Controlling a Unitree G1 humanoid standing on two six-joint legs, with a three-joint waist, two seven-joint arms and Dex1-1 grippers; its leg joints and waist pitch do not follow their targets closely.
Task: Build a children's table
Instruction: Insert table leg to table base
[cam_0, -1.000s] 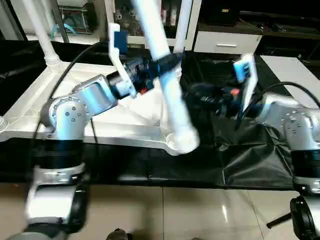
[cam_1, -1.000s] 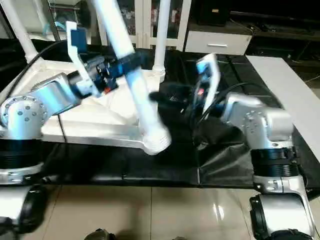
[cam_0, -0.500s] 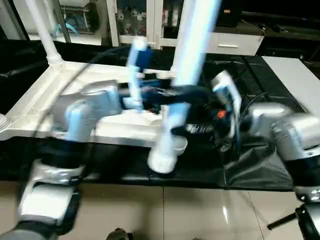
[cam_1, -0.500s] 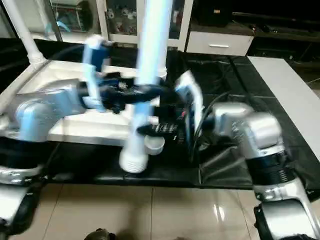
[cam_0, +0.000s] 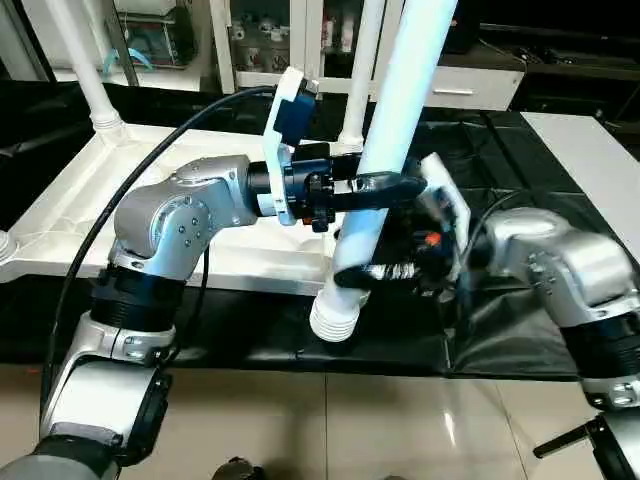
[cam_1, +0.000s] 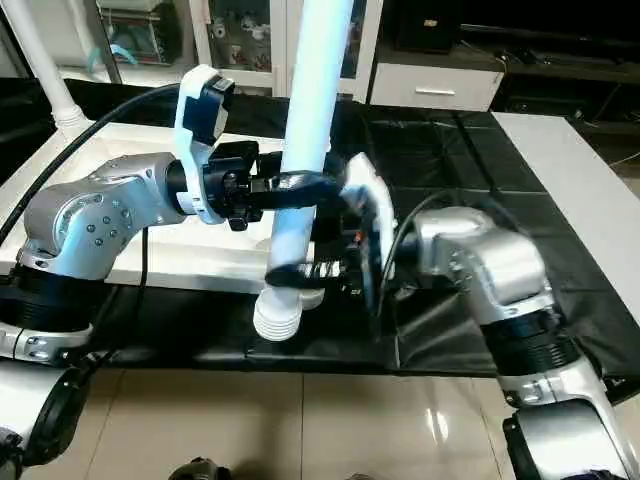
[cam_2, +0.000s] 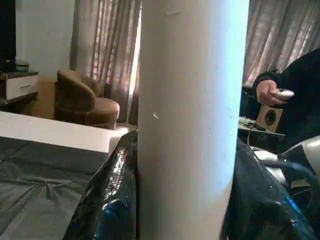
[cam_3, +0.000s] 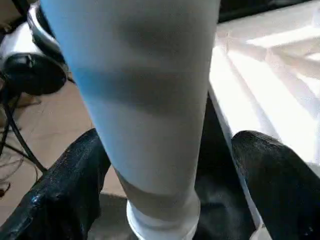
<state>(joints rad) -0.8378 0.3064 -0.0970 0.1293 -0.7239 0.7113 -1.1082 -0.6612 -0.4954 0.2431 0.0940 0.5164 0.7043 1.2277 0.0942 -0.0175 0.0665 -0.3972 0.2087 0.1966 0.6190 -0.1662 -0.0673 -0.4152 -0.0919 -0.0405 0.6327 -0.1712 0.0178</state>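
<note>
Legs are the job now: two already stand upright in the far corner sockets of the white tabletop (cam_0: 60, 215), which lies underside up on the black-draped work table (cam_0: 500, 320), one far leg (cam_0: 85, 70) at the left corner and another (cam_0: 355, 80) behind my arms. I hold the third leg (cam_0: 385, 150) nearly upright in my left gripper (cam_0: 385, 186), whose black fingers (cam_2: 107, 195) are clamped on either side of the tube about midway up. Its flared, ribbed end (cam_0: 335, 322) hangs off the tabletop's near edge, just outside the near right corner and above the black cloth, not yet over any socket. My right gripper (cam_0: 385, 272) sits lower on the same tube with its fingers (cam_3: 75, 180) spread wide to either side; whether they touch the leg I cannot tell for sure, and I judge they only cradle it. To do this well, I would firm up the lower hand first so the tube cannot swing, then carry the flared end back over the corner socket, which the tube and my arms hide from me here. I should keep the leg square to the tabletop before pressing down, since a tilted entry would likely jam on the socket rim or push the light top across the cloth.
</note>
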